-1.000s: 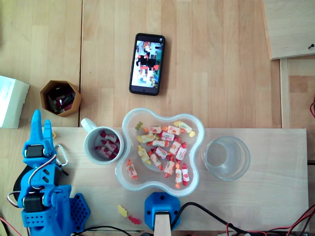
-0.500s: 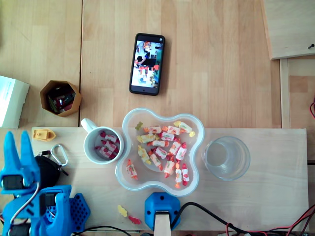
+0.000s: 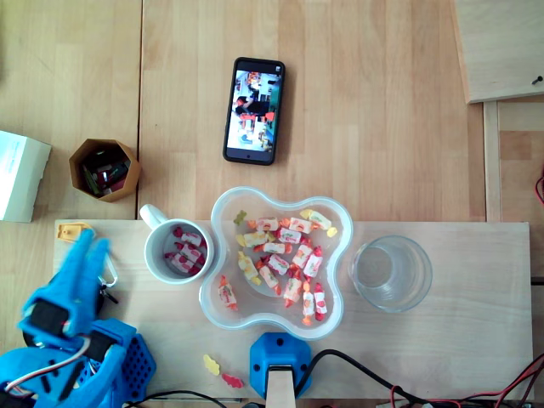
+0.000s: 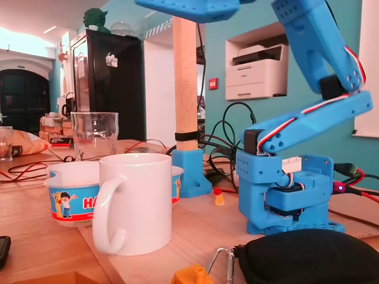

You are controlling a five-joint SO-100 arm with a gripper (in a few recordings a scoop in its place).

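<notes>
There we had the blue gripper (image 3: 90,246) at the near-left corner of the overhead view, hanging over the pale board (image 3: 459,340). Its fingers were spread a little, though blurred, and nothing sat between them. Just beyond the fingertips lay the small orange piece (image 3: 73,229), right at the board's far-left edge. The fixed view showed that same piece at the very front (image 4: 192,276).

Beside the gripper's right finger we spotted the carabiner (image 3: 108,270). It was clipped to the black pouch (image 4: 302,254), which probably served to keep the two together as one loose bundle.

Across the board, the white mug (image 3: 153,263), the clear lobed bowl (image 3: 340,280) and the empty glass (image 3: 391,272) stood in a row. We judged that line-up kept all three within the arm's (image 4: 308,127) reach. The mug held red-wrapped sweets and the bowl a mixed heap. Two stray gummies (image 3: 211,364) lay on the board near the blue post base (image 3: 276,357).

Off the board, well apart on the far side, rested the phone (image 3: 253,110) and a brown hexagonal cup (image 3: 129,183).

As for writing, the fixed view gave us only "HA" on the bowl's side, next to a cartoon figure (image 4: 68,192). The mug (image 4: 139,201) was plain.
</notes>
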